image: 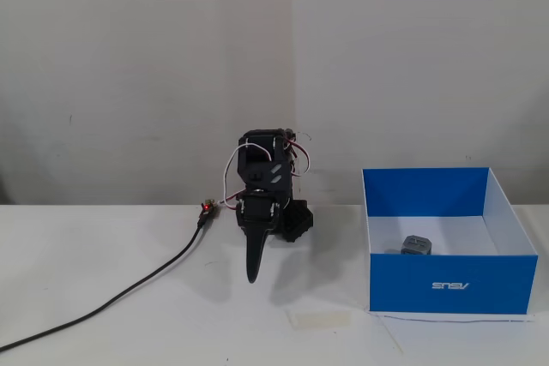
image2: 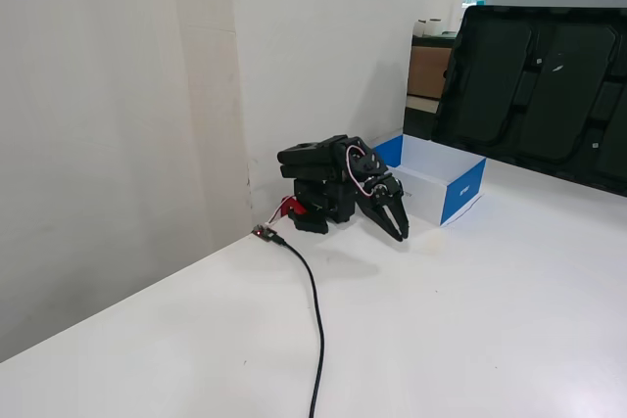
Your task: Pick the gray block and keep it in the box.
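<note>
The gray block (image: 415, 245) lies on the white floor inside the box (image: 450, 280), near its front wall, untouched by the arm. In the side fixed view the box (image2: 462, 193) stands just beyond the arm, and its walls hide the block. My gripper (image: 252, 279) hangs point-down just above the table, left of the box and well apart from it. Its jaws are together with nothing between them. From the side, the gripper (image2: 402, 238) slants down toward the table, with the arm folded low over its base.
A black cable (image: 129, 293) runs from a red connector (image: 206, 207) by the arm's base to the table's front left edge. A pale strip of tape (image: 320, 320) lies on the table before the box. A large black case (image2: 549, 85) stands behind the table.
</note>
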Controlling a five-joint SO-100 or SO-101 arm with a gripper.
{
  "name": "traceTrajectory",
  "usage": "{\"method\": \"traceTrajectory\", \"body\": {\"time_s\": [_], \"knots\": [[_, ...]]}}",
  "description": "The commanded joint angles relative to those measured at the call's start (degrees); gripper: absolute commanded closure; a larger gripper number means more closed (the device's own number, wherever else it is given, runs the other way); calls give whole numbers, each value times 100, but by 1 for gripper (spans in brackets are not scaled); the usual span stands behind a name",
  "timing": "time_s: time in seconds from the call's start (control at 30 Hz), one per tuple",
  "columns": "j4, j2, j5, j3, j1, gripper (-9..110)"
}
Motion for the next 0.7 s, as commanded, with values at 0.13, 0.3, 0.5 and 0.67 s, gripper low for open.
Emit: {"method": "traceTrajectory", "body": {"time_s": [0.13,0.3,0.5,0.67], "knots": [[202,677,44,44,53,101],[211,677,62,44,105,101],[211,677,62,44,97,101],[211,677,62,44,97,101]]}}
